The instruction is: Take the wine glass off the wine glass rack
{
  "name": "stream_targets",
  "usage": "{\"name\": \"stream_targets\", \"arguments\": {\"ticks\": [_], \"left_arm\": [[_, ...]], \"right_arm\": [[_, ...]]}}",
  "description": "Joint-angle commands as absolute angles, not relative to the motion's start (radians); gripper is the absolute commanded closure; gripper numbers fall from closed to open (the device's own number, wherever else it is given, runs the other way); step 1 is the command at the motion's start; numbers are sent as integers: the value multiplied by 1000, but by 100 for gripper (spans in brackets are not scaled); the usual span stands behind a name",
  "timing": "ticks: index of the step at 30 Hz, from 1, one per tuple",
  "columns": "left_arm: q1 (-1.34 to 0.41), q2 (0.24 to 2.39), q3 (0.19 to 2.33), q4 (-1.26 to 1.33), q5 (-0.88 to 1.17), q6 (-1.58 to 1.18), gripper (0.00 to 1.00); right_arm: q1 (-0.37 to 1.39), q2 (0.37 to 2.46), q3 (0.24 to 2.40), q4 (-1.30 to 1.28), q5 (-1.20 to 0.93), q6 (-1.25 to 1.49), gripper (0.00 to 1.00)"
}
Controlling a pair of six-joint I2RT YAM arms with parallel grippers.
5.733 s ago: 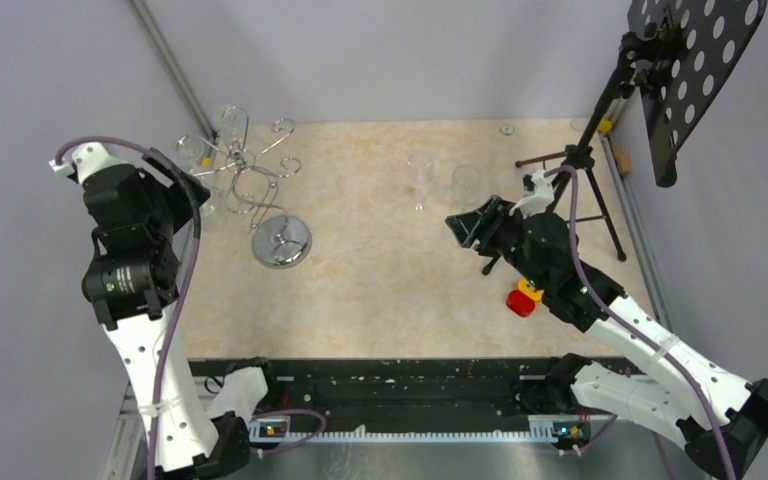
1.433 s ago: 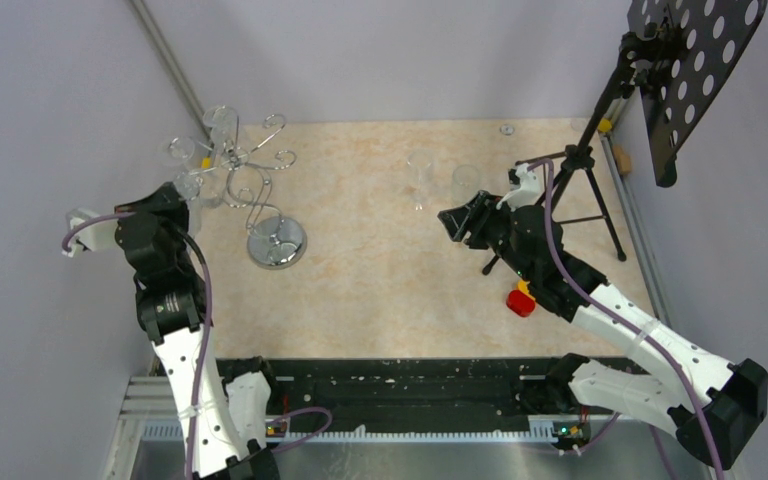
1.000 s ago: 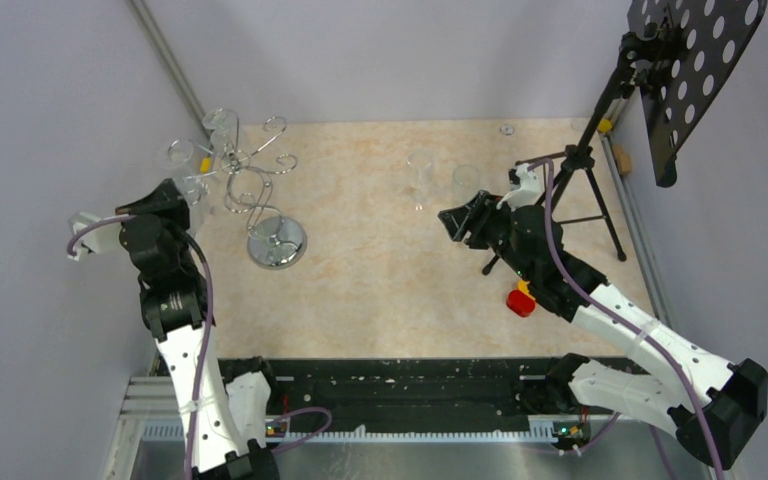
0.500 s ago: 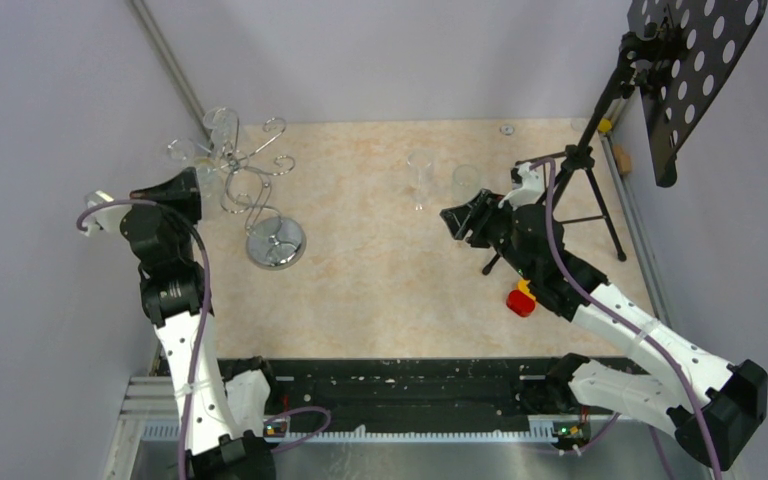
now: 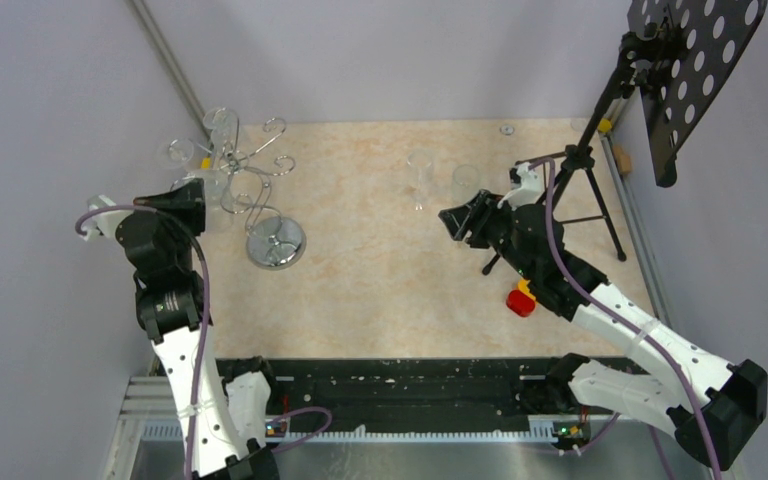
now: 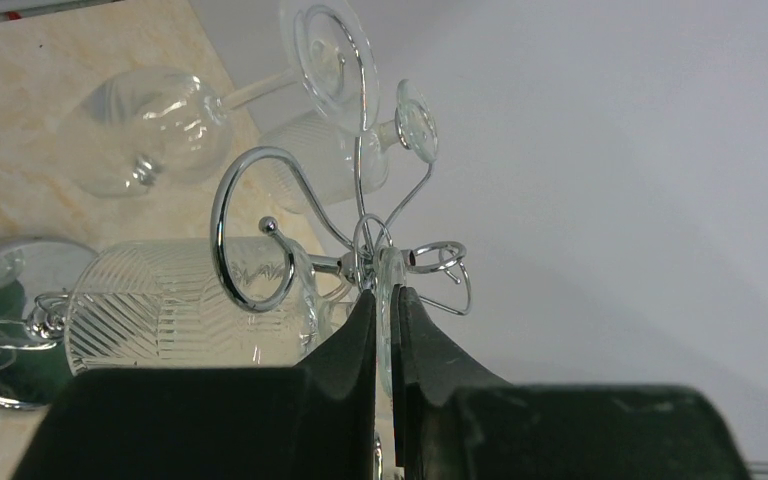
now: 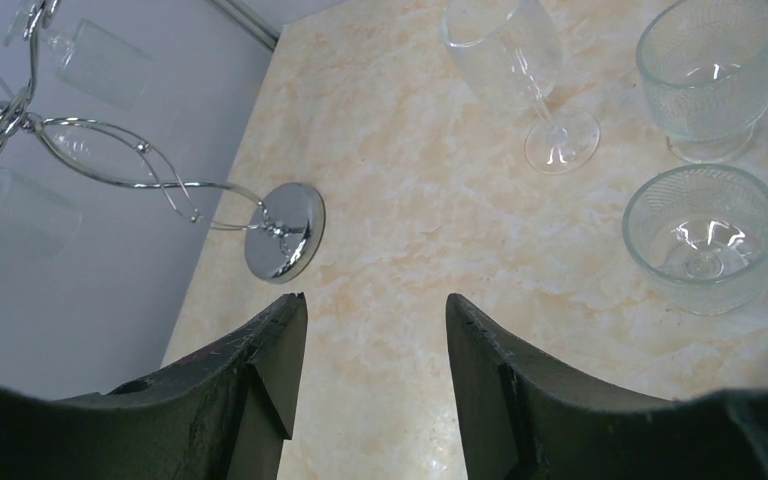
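The wine glass rack (image 5: 278,241) is set at the table's (image 5: 380,270) far left corner, close to the left edge and wall; bare tabletop lies open to its right. The wine glass (image 6: 160,320) is seen at its near-left arm, foot up, bowl down, long axis roughly upright, its thin foot pinched by the left gripper (image 6: 386,296). The right gripper (image 7: 372,305) is held spread and empty over mid-table

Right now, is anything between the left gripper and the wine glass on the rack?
Nothing visible: the left gripper is shut on the foot of the wine glass. The rack's chrome loop curls close beside it.
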State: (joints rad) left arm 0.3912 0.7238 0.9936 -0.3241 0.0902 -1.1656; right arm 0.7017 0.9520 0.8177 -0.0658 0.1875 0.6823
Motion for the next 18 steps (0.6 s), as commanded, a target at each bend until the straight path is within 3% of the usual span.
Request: {"name": "stream_targets", "arguments": {"ticks": [1, 18], "left_arm": [[394, 670, 1087, -268, 89, -1151, 100], [394, 547, 1138, -465, -28, -1114, 100]], "right_arm": [[689, 960, 836, -18, 143, 685, 44], [689, 966, 862, 73, -96, 667, 30]]}}
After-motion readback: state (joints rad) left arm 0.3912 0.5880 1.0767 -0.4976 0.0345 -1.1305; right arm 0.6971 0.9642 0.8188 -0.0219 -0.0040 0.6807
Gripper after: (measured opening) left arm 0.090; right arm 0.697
